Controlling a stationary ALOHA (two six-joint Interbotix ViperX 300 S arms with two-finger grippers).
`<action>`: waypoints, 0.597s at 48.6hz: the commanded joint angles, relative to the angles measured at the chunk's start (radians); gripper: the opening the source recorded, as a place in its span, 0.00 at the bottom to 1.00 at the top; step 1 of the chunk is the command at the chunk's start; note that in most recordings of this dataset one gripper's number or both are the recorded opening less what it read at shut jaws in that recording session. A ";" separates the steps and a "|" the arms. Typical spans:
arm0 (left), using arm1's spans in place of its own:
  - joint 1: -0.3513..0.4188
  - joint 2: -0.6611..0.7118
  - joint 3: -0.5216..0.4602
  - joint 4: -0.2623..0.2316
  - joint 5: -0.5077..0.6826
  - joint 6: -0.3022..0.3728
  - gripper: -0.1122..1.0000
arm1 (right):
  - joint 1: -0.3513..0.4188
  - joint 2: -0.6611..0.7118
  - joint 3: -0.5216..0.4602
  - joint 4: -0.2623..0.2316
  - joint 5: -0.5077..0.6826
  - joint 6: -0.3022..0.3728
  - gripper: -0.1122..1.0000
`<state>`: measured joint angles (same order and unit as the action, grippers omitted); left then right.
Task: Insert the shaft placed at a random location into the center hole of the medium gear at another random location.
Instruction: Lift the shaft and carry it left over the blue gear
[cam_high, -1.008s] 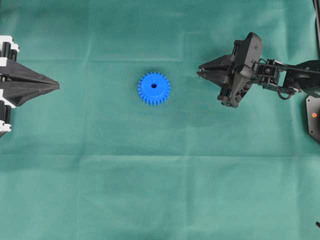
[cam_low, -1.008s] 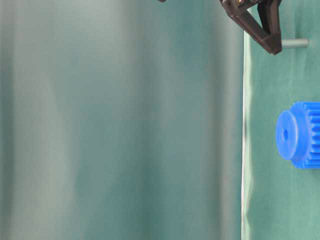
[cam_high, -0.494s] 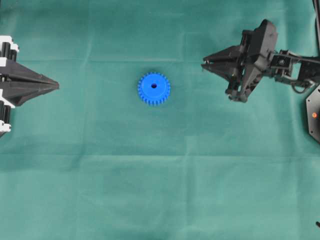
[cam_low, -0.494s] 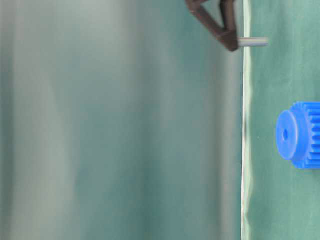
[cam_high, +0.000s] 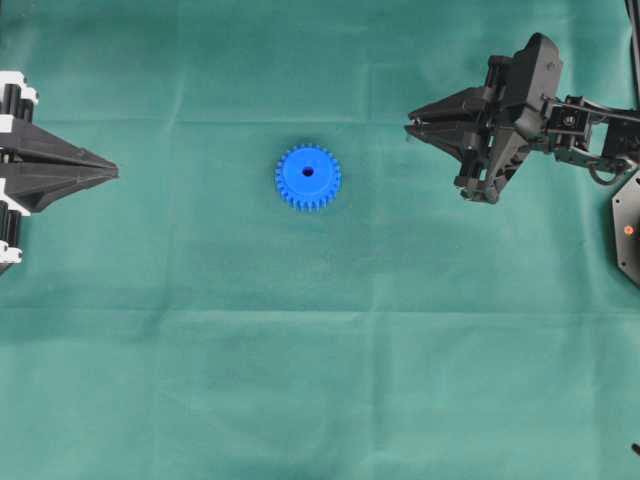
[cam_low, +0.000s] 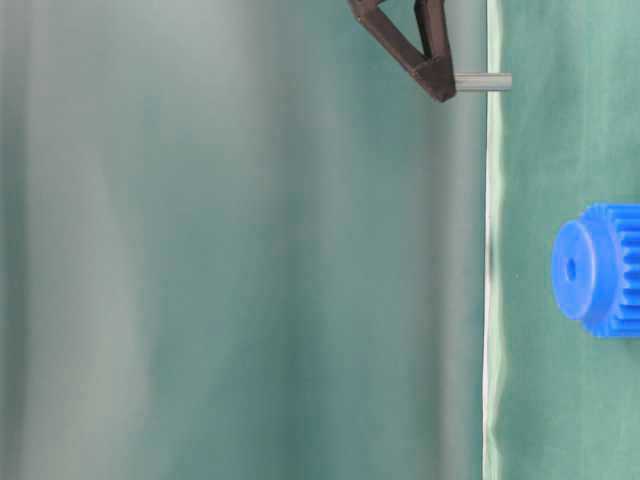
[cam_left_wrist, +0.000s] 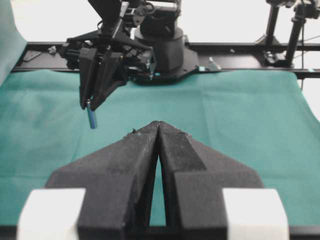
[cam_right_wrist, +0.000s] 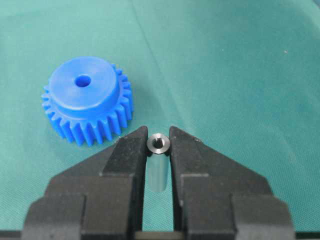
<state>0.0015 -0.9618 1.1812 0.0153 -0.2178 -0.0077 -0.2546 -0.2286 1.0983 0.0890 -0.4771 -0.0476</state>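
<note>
Right gripper (cam_right_wrist: 159, 150) pinched the small silvery metal shaft (cam_right_wrist: 158, 145) above the counter, near the blue toothed plastic gear (cam_right_wrist: 87, 100); left gripper (cam_left_wrist: 158, 130) pressed together.

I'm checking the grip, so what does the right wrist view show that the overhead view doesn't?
Only the right wrist view shows the pin itself, pinched between the right gripper's jaws, its hollow end facing the camera. Only the overhead view shows the left gripper, shut and parked at the left edge. Both show the blue gear lying flat on the green cloth, its center hole empty.
</note>
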 joint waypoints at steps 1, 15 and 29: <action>0.000 0.005 -0.014 0.002 -0.008 -0.002 0.10 | 0.009 -0.011 -0.026 0.000 -0.002 -0.005 0.23; 0.000 0.005 -0.012 0.002 -0.009 -0.003 0.10 | 0.067 0.072 -0.112 0.005 -0.006 0.000 0.23; 0.000 0.009 -0.012 0.002 -0.008 -0.002 0.10 | 0.120 0.192 -0.265 0.005 0.000 0.000 0.23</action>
<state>0.0015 -0.9618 1.1812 0.0138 -0.2194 -0.0092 -0.1457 -0.0506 0.8943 0.0905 -0.4771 -0.0476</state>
